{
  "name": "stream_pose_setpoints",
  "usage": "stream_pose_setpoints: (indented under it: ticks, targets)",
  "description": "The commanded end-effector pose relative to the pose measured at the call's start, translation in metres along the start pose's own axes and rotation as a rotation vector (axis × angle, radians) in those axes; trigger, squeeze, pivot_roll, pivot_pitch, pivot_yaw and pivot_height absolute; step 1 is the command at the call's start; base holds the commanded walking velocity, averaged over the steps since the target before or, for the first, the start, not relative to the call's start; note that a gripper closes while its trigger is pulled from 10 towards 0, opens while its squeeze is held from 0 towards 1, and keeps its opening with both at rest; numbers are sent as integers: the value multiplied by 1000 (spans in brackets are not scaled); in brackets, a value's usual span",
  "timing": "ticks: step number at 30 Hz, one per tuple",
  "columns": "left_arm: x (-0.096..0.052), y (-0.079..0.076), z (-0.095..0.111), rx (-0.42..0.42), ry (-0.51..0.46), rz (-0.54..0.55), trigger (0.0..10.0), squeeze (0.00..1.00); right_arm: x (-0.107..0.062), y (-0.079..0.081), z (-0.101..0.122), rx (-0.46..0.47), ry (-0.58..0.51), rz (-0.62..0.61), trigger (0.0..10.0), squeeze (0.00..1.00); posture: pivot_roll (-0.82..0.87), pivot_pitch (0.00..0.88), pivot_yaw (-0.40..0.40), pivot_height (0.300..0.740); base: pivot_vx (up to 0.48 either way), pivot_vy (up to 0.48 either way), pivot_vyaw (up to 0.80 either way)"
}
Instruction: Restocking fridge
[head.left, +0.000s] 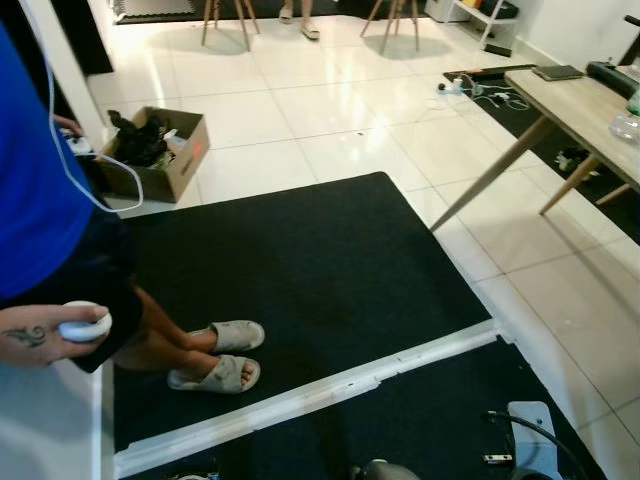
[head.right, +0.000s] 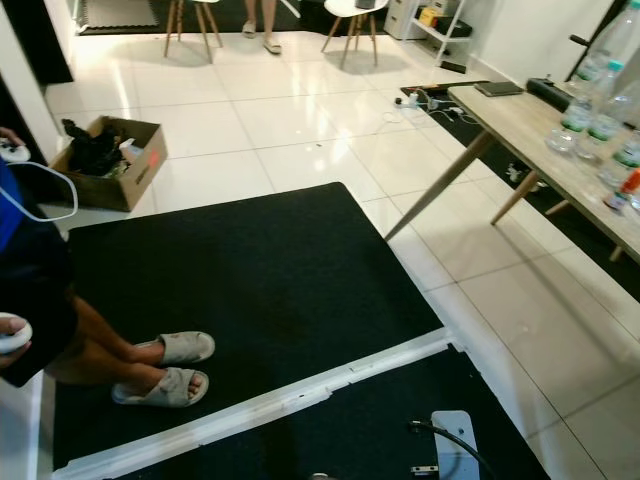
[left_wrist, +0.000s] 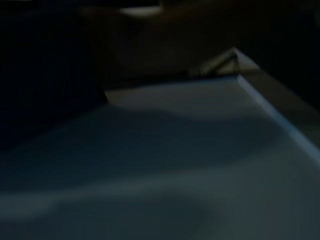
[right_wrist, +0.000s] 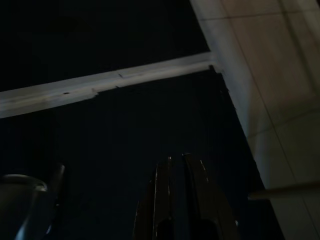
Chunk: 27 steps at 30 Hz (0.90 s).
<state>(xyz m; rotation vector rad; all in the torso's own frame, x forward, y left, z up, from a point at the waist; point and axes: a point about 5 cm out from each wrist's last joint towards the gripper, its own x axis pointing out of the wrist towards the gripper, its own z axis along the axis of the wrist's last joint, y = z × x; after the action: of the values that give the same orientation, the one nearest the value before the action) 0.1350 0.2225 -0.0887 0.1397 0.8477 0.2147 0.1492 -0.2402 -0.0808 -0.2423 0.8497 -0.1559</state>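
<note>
- The robot's head camera is looking down at a black mat (head.left: 300, 260) lying on a glossy white tiled floor (head.left: 330, 110), with a white strip (head.left: 330, 390) running across the mat.
- A person in a blue top (head.left: 35, 170) is standing at the robot's left, feet in pale sandals (head.left: 215, 375) side by side on the mat, and is gripping a small white controller (head.left: 85, 322); a white cable (head.left: 60, 150) is looping up from it.
- A cardboard box (head.right: 110, 160) holding dark items is sitting on the tiles beyond the mat, toward the left.
- A wooden worktop (head.right: 560, 160) on slanted legs is standing at the right, well apart from the robot; clear plastic bottles (head.right: 590, 110) are standing upright on it, one with a red label near the edge. These bottles are the only restocking goods that can be made out.
- The right hand (right_wrist: 177, 165) is hanging low over the black mat, near the white strip and the tile edge; its two black fingers (right_wrist: 162, 200) are lying almost together with only a thin slit between them, and they are gripping nothing. The bottles on the worktop are lying far from this hand, up and to the right.
- The left wrist view is showing a dark, blurred pale surface (left_wrist: 175, 150) with a corner edge; I cannot tell how the left hand's fingers are standing.
- Chair legs (head.left: 225, 20) and another person's feet (head.left: 300, 22) are showing at the far end of the room.
</note>
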Motion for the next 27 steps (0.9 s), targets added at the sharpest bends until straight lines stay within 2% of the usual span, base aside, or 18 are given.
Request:
stream_pose_setpoints:
  ticks: [1, 6, 9, 11, 13, 16, 20, 27]
  targets:
    - [-1, 4, -2, 7, 6, 10, 10000, 0, -2, -1, -5, -3, 16, 0, 10000, 0, -23, 86, -94, 740, 0, 0, 0]
    - [2, 0, 4, 18, -6, -6, 10000, 0, -3, -2, -8, -7, 21, -5, 10000, 0, -42, 73, -75, 740, 0, 0, 0]
    - [6, -5, 14, 74, -28, -43, 10000, 0, -4, -5, -12, 7, 31, -30, 10000, 4, -60, 59, -57, 740, 0, 0, 0]
    - [6, -5, 14, 74, -28, -43, 10000, 0, -4, -5, -12, 7, 31, -30, 10000, 4, -60, 59, -57, 740, 0, 0, 0]
    - [9, -7, 22, 100, -46, -58, 10000, 0, -4, -6, -13, 19, 35, -41, 10000, 0, -60, 45, -45, 740, 0, 0, 0]
    - [11, -7, 30, 97, -64, -56, 10000, 0, -5, -4, -14, 21, 40, -38, 10000, 4, -50, 41, -45, 740, 0, 0, 0]
    - [12, -4, 31, 89, -67, -47, 10000, 0, -4, 0, -13, 16, 40, -27, 10000, 4, -42, 42, -49, 740, 0, 0, 0]
    - [8, 0, 19, 85, -38, -32, 10000, 0, -2, 4, -7, 5, 24, -12, 10000, 0, -31, 51, -59, 740, 0, 0, 0]
